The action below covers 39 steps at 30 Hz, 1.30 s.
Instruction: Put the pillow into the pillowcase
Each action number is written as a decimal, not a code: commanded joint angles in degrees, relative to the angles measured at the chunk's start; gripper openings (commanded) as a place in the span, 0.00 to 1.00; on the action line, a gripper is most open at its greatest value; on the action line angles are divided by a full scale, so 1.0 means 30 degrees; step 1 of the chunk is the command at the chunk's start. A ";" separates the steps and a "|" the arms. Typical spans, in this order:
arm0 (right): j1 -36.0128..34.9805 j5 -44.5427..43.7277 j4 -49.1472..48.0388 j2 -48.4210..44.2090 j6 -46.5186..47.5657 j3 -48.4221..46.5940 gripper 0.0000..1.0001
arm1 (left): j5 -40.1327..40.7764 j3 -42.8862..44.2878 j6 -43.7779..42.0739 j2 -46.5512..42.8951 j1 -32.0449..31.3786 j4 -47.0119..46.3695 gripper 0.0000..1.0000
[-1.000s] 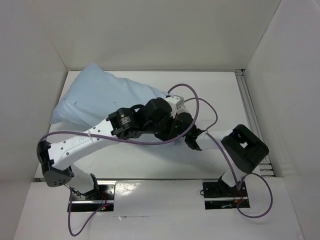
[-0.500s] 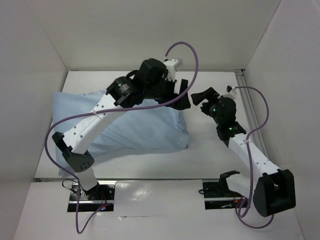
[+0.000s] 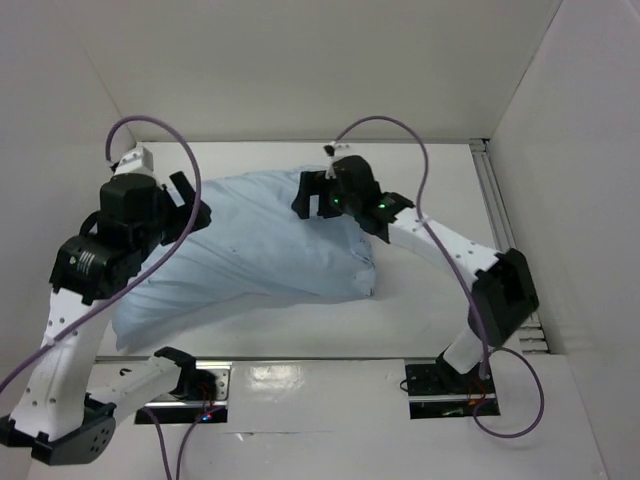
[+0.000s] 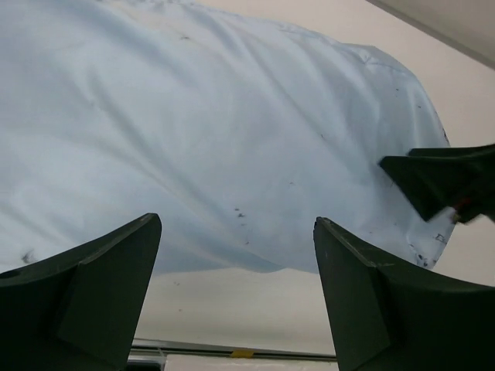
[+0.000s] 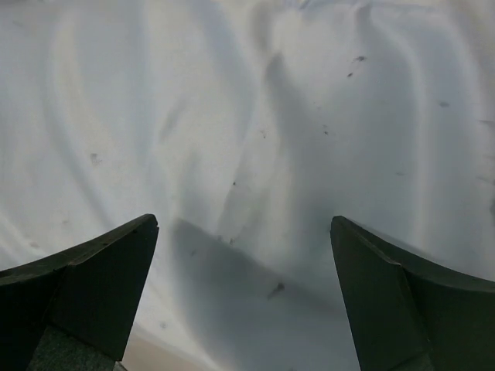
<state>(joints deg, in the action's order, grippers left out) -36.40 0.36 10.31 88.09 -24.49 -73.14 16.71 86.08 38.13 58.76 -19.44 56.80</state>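
**Spotter:** Where do your grippers stand right now?

**Me:** My left gripper (image 4: 236,224) hangs over the left end of the light blue, thin, wrinkled cloth pillowcase (image 3: 260,250). Its fingers are wide apart with nothing between them. My right gripper (image 5: 244,224) hovers over the far right part, fingers spread too, only bare cloth below and no grip.

**Spotter:** And the soft white stuffed pillow?

**Me:** I see no white pillow anywhere. The pillowcase lies plump on the white table (image 3: 420,290), slanting from near left to far right, so I judge the pillow is inside it. I cannot tell from here which end is the mouth.

**Spotter:** So what's the step?

**Me:** Finishing, I reckon: find the open end and make sure no pillow pokes out. To do it well I come down slowly on one edge only. I pinch just the thin top layer of cloth, not the stuffing, and tug the hem outward. The other gripper presses the bulk flat so the bundle doesn't slide along the table.

**Spotter:** Any risk?

**Me:** Both arms are over the same cloth, so I work them at opposite ends and the fingers don't meet. I pull gently, since this fabric looks quick to bunch.
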 commanded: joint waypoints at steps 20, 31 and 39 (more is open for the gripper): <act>0.8150 0.0204 -0.3054 -0.1207 -0.4756 0.3899 0.00 | -0.6154 -0.3175 -0.0845 0.1416 0.2408 -0.2496 0.90; 0.7974 -0.3014 0.3380 -0.4603 -0.0950 0.0452 1.00 | -0.8468 -0.5733 -0.0286 0.5310 0.2584 -0.7125 0.88; 0.7974 -0.8168 0.7665 -0.7507 0.0544 -0.1576 1.00 | -0.7216 -0.1541 -0.2567 0.2012 0.2584 -0.4579 0.93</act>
<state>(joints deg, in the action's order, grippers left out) -12.27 -14.92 25.87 68.10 -26.02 -74.74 -6.31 74.46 35.22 72.77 -11.97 43.62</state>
